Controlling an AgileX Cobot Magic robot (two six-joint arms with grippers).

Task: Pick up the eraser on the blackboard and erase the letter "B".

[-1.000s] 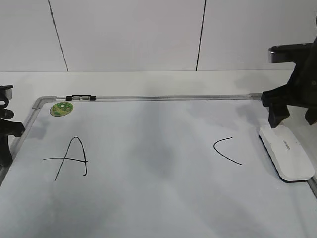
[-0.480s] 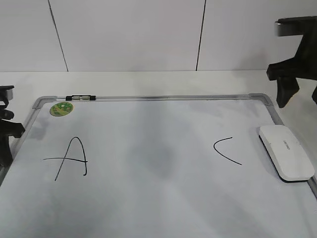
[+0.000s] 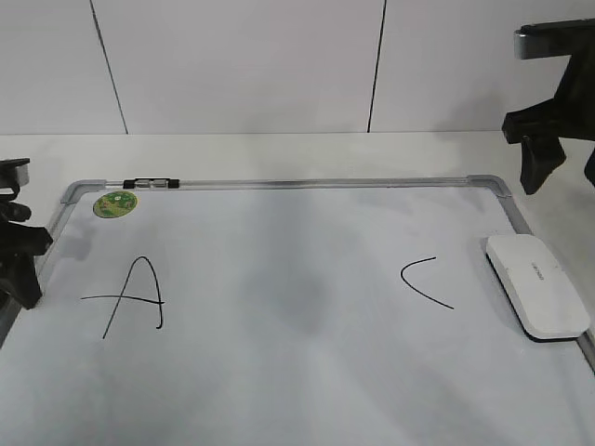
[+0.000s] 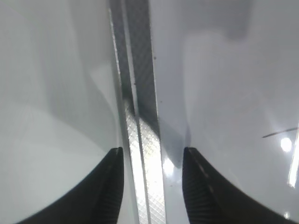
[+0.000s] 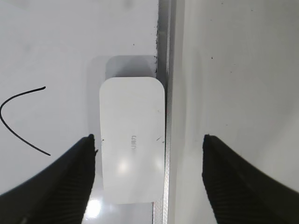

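the eraser (image 3: 538, 285) lies flat on the blackboard (image 3: 297, 372) at about 3 o'clock, touching the right frame, beside the "c" (image 3: 426, 282); no "b" is visible. the right gripper (image 5: 148, 179) hangs above it, jaws wide apart – holding nothing. the left gripper (image 4: 153, 186), at 9 o'clock, stands parted astride the frame edge (image 4: 140, 116) – also gripping nothing
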